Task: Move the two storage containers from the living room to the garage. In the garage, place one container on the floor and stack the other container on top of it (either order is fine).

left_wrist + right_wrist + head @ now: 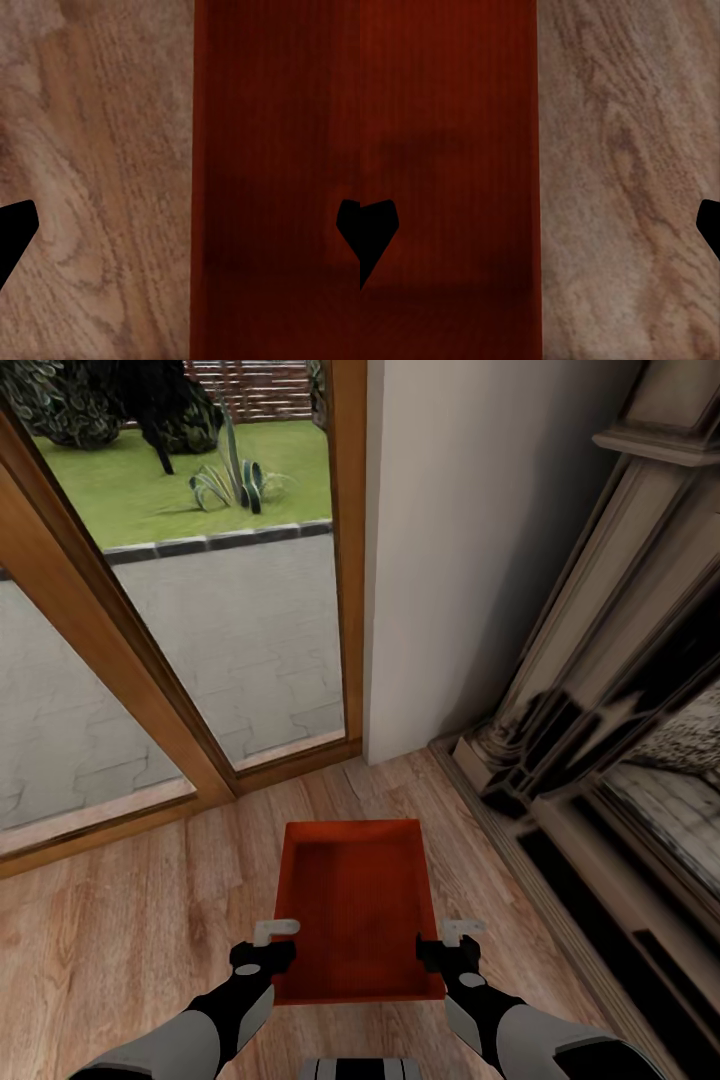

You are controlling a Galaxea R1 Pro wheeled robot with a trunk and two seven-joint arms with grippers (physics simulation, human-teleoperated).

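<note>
An orange-red container [355, 905] sits on the wood floor [130, 940] near the glass door [200, 590]. The left gripper [272, 940] and right gripper [452, 940] straddle its side walls, fingers spread wide.

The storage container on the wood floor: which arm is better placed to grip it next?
Neither clearly: the left gripper straddles the left wall of the storage container, the right gripper its right wall, both open. A two-arm grip looks likeliest.

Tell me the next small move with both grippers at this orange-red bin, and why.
Probably close both grippers. The left gripper and right gripper sit open at opposite side walls of the orange-red rectangular storage container on the light wood plank floor, each wall edge running between the fingers in the wrist views.
</note>
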